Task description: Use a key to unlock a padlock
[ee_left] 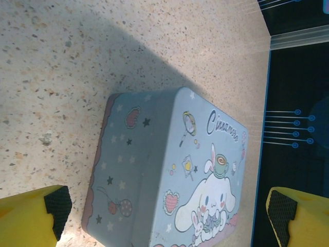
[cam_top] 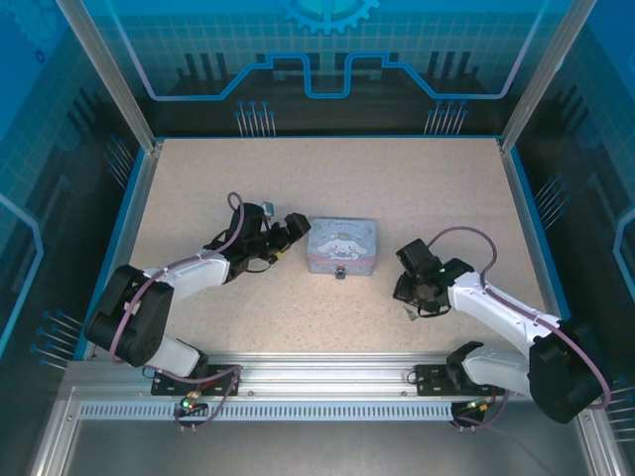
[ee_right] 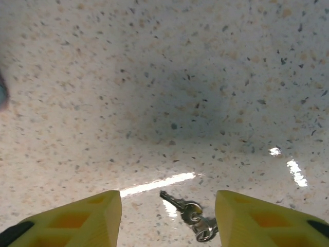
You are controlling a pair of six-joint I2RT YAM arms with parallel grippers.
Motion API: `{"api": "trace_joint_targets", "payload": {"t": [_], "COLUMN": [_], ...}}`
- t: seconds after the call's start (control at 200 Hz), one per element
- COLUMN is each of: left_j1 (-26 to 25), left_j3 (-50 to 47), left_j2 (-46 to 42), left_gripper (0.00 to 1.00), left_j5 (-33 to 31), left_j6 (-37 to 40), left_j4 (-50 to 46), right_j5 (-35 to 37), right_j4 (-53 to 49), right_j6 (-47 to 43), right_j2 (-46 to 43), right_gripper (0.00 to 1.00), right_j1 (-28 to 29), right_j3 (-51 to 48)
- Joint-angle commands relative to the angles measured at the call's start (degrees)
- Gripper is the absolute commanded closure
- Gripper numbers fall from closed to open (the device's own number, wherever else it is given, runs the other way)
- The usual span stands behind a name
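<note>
The Cinnamoroll tin [cam_top: 342,243] sits shut in the middle of the table [cam_top: 417,178], so its contents are hidden. The padlock [cam_top: 339,273] is at the middle of its near side. To the right of the tin, the key [ee_right: 177,202] lies flat on the table on a small ring [ee_right: 193,213]. It lies between the yellow fingers [ee_right: 77,218] of the right claw [ee_right: 167,198], which stand partly apart and clear of it. The right arm reaches in low, tilted down at the table. The left claw [ee_left: 168,205] gapes wide at the tin's left side, its arm stretched low.
</note>
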Motion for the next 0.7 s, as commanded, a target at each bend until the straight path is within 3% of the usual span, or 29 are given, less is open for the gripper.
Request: {"api": "trace_joint_targets", "payload": {"t": [0.0,0.695], "left_j1": [-0.3,-0.4], "left_j3": [-0.2,1.0], "left_j2": [-0.7,3.0], "left_gripper": [0.01,0.01], "left_j5": [1.7,2.8], "left_j6": [-0.8,-3.6], "left_j4": [2.7,7.4], "right_j5": [0.3,-6.7], "right_j4": [0.6,6.0], "right_j6": [-0.9,-1.8], "right_j2": [1.4,4.3], "right_gripper": [0.51,0.47], "right_j1": [-0.5,2.5], "right_j3": [-1.2,-3.9]}}
